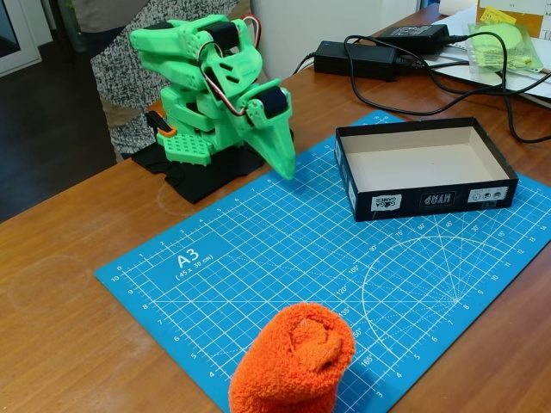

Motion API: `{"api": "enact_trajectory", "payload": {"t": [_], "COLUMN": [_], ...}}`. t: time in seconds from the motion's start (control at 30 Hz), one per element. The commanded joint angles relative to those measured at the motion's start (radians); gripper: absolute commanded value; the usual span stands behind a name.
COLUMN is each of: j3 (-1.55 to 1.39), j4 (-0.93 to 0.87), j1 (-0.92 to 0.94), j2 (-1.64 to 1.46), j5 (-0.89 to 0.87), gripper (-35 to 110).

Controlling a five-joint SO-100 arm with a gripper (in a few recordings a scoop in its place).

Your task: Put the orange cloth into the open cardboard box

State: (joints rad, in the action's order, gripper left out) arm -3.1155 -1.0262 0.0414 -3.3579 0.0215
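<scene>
In the fixed view, the green arm sits folded at the back left of the wooden bench, its fingers pointing down with the tips on or just above the far edge of the blue cutting mat. They look pressed together and hold nothing.

The orange cloth lies as a rolled lump at the near edge of the mat, partly cut off by the bottom of the picture and well apart from the fingers. The open cardboard box stands on the mat's right rear part, its logo side facing the camera and its inside bare.

Nothing of the task looks started. The reach to the cloth is long, so the arm may arrive nearly stretched out and grip only the fluffy top layer, letting the roll unwind or slip. A trailing end could also catch the box's low near wall and push the light tray sideways, towards the black cables behind it.
</scene>
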Motion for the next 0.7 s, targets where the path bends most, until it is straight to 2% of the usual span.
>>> {"api": "enact_trajectory", "payload": {"t": [0.0,0.37,0.53,0.67], "j3": [0.02,0.02,0.074,0.259], "j4": [-0.015,-0.017,-0.021,-0.092], "j1": [0.012,0.011,0.035,0.094], "j2": [-0.017,-0.017,-0.015,0.012], "j5": [0.012,0.025,0.193,0.344], "gripper": [0,0,0,12]}}
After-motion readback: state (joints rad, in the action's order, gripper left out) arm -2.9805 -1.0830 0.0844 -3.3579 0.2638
